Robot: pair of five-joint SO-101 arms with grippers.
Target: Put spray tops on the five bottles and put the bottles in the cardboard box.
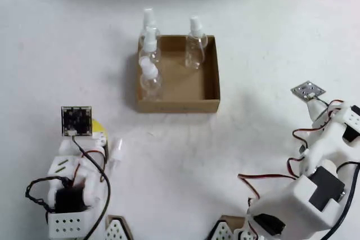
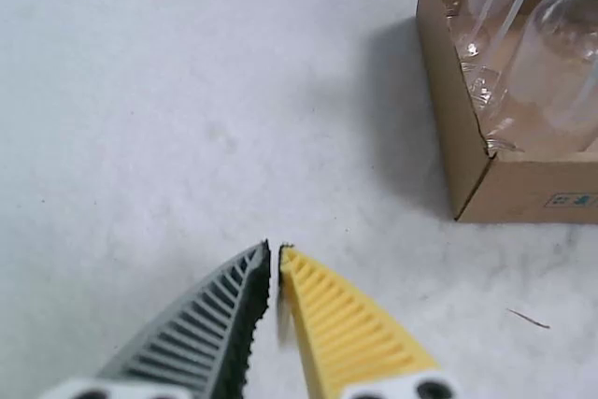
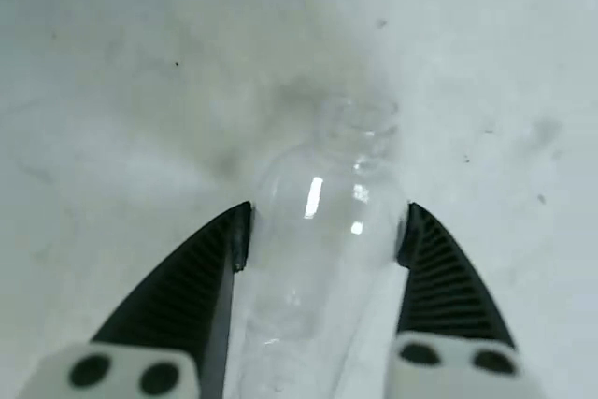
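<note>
Four capped bottles (image 1: 151,80) stand in the cardboard box (image 1: 177,105). Right gripper (image 3: 327,219) clamps an uncapped bottle (image 3: 318,273); left gripper (image 2: 276,251), fingers pressed together, sits near a loose spray top (image 1: 116,150).

The high camera looks steeply down over the white surface (image 1: 270,54) from the arms' side, with the open brown cardboard box (image 1: 177,105) near the middle. The left wrist camera rides low and close over the surface, facing along its grey-and-yellow end effector (image 2: 276,251) toward the box's near left corner, a part shared with the high view. The right wrist camera, off to the box's right, looks closely down past its black end effector (image 3: 327,219) onto a clear plastic bottle (image 3: 318,175).
</note>
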